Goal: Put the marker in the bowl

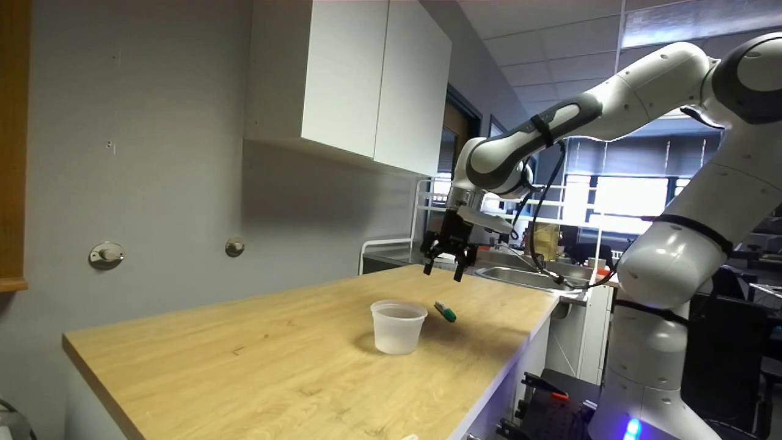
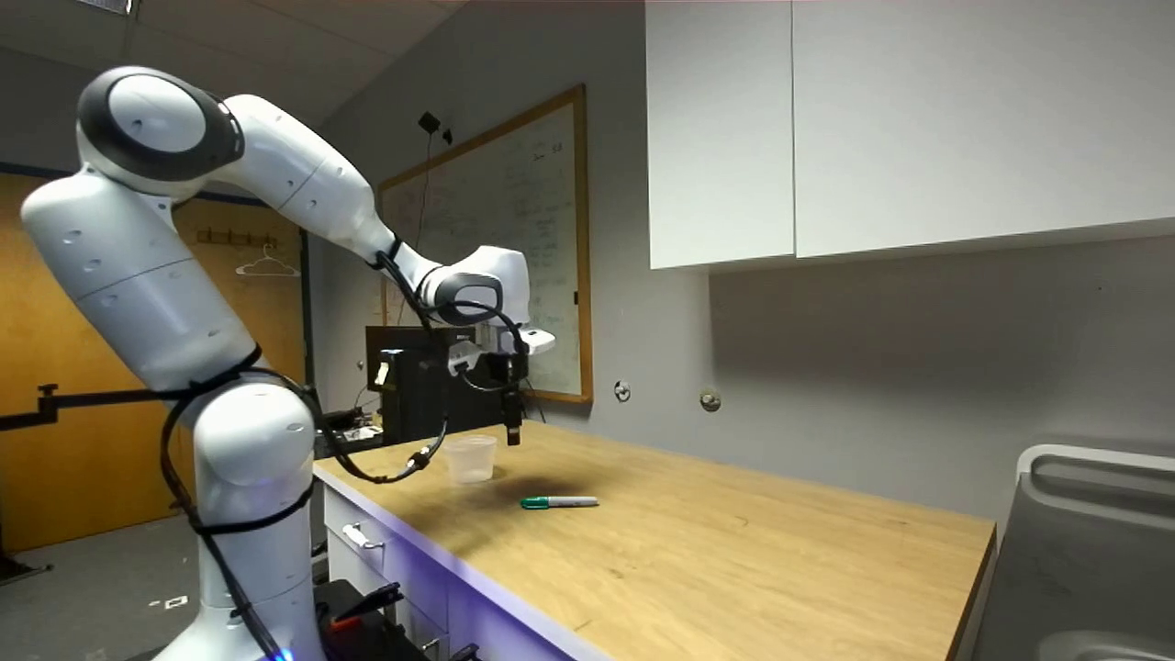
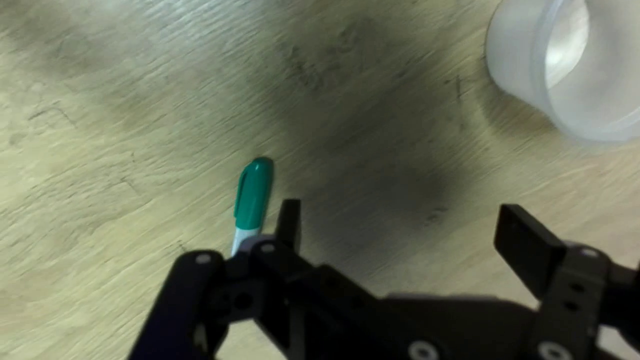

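Observation:
The marker has a green cap and a whitish barrel. It lies on the wooden counter in both exterior views (image 1: 446,312) (image 2: 558,502). In the wrist view the marker (image 3: 254,197) is just left of the left finger, which hides its lower part. The translucent bowl stands upright near the marker in both exterior views (image 1: 397,330) (image 2: 471,459). The bowl (image 3: 520,55) is at the upper right of the wrist view, cut by the frame. My gripper (image 1: 443,274) is open and empty, above the counter; it also shows in the wrist view (image 3: 397,220).
The wooden counter (image 1: 244,348) runs along a grey wall. White cabinets (image 1: 345,79) hang over it. A metal sink (image 1: 525,278) and a white rack (image 1: 391,242) are past the counter's far end. A dark monitor (image 2: 427,381) stands behind the bowl's end.

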`<state>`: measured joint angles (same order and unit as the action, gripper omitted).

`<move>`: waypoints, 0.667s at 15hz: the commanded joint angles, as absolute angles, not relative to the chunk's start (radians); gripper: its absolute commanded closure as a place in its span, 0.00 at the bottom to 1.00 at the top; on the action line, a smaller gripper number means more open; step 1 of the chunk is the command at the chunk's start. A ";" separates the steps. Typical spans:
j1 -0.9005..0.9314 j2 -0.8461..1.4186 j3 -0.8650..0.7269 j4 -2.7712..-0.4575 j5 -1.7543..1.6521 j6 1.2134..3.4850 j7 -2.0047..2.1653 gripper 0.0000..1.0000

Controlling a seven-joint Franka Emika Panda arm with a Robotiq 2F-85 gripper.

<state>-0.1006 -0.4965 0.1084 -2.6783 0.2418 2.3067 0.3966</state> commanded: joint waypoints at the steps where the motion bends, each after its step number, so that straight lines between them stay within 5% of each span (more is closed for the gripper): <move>1: -0.149 -0.409 0.106 -2.642 0.163 2.330 0.488 0.00; 10: -0.187 -0.211 0.055 -2.555 0.089 2.324 0.593 0.00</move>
<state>-0.1923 -0.2934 0.0808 -2.6231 0.1090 2.3432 0.5552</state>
